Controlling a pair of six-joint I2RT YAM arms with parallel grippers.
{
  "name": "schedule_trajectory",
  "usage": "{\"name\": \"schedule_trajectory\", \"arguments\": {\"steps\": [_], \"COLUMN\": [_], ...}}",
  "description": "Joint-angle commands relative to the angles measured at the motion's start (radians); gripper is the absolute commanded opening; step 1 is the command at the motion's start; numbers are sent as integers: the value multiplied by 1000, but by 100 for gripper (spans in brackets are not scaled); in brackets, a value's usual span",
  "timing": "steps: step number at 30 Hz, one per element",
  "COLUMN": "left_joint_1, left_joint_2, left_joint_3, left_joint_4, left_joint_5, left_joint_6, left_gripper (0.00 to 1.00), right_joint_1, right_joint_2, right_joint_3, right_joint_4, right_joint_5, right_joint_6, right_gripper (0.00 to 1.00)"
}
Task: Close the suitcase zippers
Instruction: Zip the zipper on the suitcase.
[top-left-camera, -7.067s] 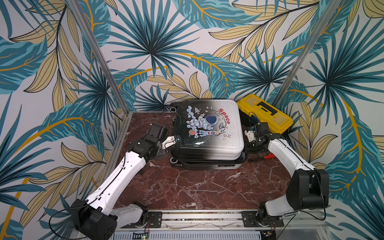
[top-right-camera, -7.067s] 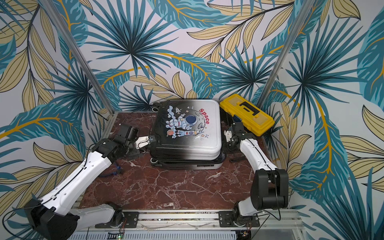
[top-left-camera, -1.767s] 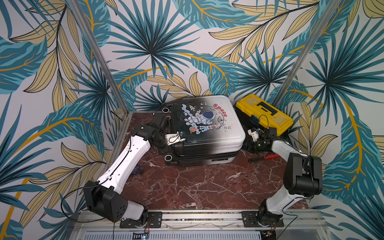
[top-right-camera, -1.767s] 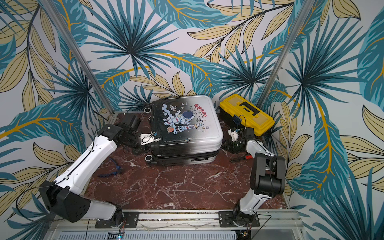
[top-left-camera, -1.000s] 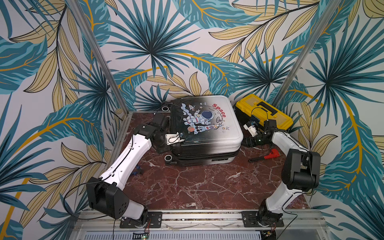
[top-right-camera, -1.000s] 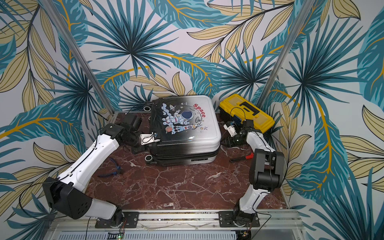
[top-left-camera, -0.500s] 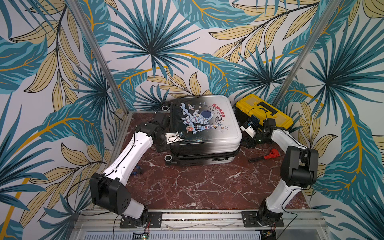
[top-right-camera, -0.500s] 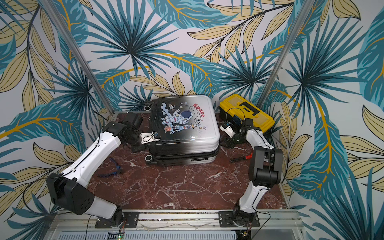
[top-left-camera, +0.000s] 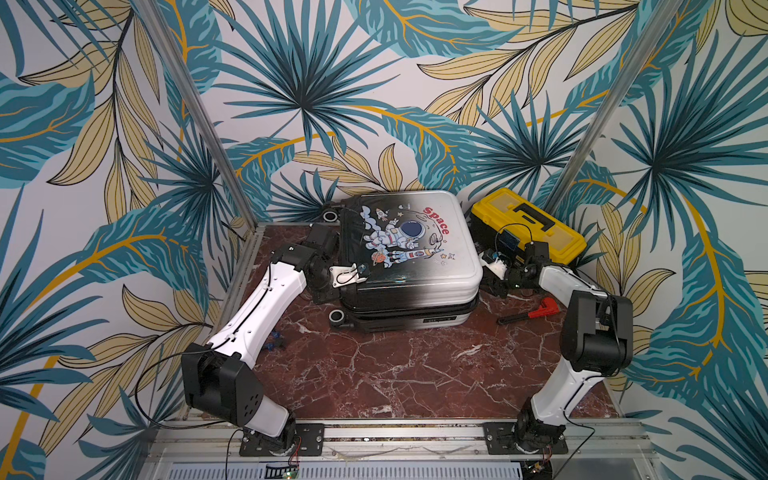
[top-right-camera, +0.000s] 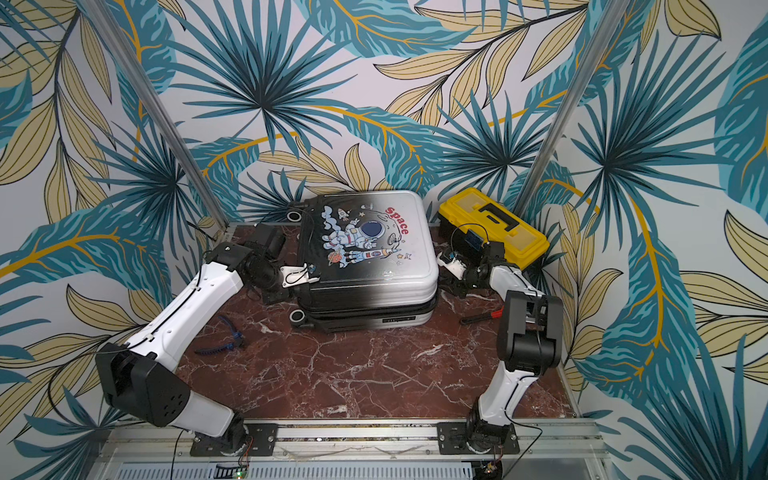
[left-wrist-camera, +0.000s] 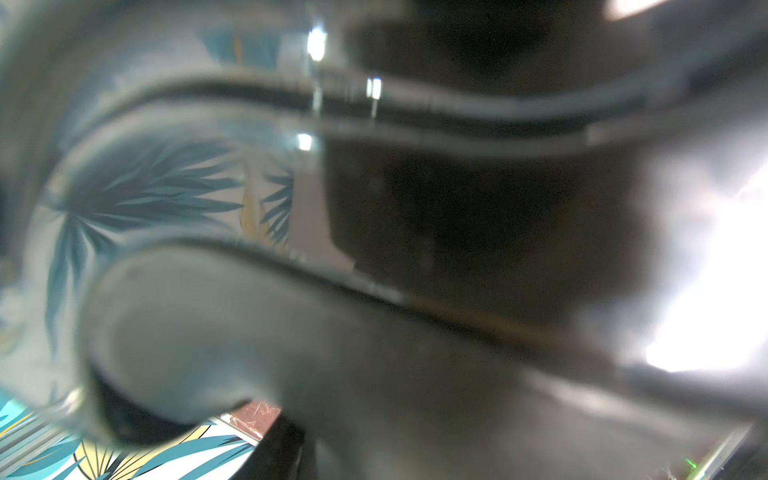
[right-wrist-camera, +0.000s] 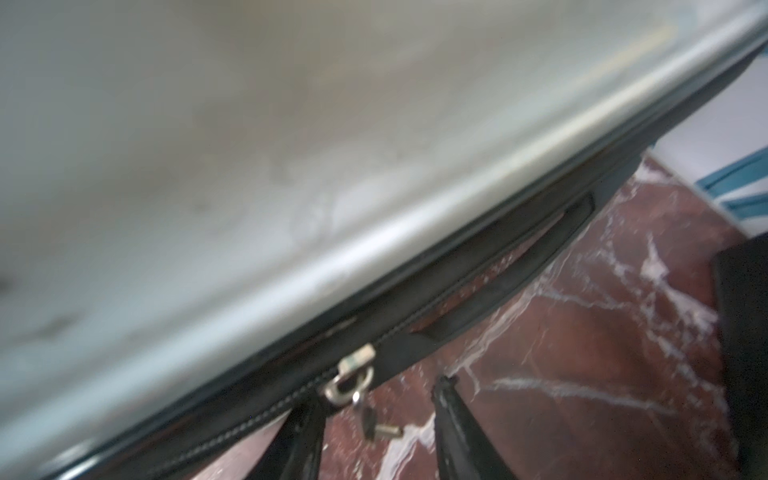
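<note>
Suitcase lies flat, lid fading white to black, astronaut print up. Its metal zipper pull hangs between the right jaws, which stand apart. Whether the left jaws are apart or together, I cannot tell.

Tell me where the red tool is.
In both top views the red tool lies on the marble table, between the suitcase and the right arm, in front of the yellow toolbox.

Bright, even top views; left wrist view blurred, glare-blown
</note>
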Motion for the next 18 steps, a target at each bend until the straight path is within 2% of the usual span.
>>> {"name": "schedule_trajectory", "arguments": {"steps": [1,5,13,18], "left_joint_1": [14,14,14,15], "left_joint_2": [2,7,19,21], "left_joint_3": [63,63,68,66], "left_joint_4": [98,98,98,99], "left_joint_5": [-3,-4,-4,-5], "left_joint_6": [-46,-49,-52,-54], "left_gripper": [52,52,52,52], "right_joint_1": [-5,-4,-3,-2], "right_joint_2": [27,42,57,54], "right_joint_3": [-23,-16,-11,3], "right_joint_4": [74,70,71,54], "right_joint_5": [-64,-85,-103,-116], "right_joint_6": [-21,-34,-28,-28], "right_gripper": [41,36,18,16]}}
